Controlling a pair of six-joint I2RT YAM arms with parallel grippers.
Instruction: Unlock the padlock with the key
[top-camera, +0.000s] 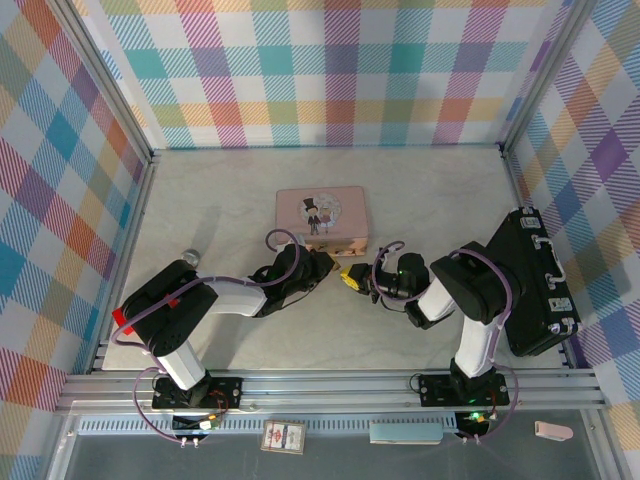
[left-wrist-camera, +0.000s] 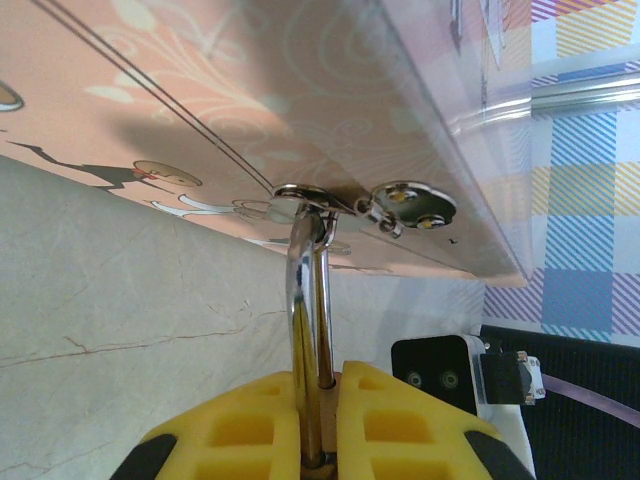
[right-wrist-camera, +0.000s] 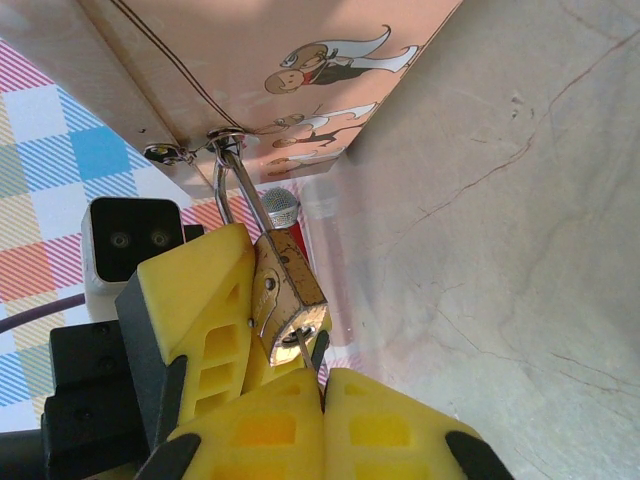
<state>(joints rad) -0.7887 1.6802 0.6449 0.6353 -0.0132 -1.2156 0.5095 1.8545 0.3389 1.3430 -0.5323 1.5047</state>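
Padlock (right-wrist-camera: 285, 290) hangs from the clasp (right-wrist-camera: 228, 140) of the pink tin (right-wrist-camera: 250, 60), just ahead of your right gripper (right-wrist-camera: 322, 400), which pinches the key (right-wrist-camera: 303, 347) at its keyhole; your left gripper (left-wrist-camera: 320, 420) clamps its body from the side, likely so it cannot swing when you turn.

Right claw (right-wrist-camera: 322, 378) pinching key (right-wrist-camera: 304, 346), tip in padlock (right-wrist-camera: 285, 290), padlock hung on pink tin (right-wrist-camera: 270, 40)

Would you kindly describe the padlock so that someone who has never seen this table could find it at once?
Start at the pink picture tin mid-table; on its near side sits a silver clasp. Hooked through it is the padlock, pinched in the left gripper: a tiny brass-yellow block with a thin silvery shackle, unlike the flat clasp plates.
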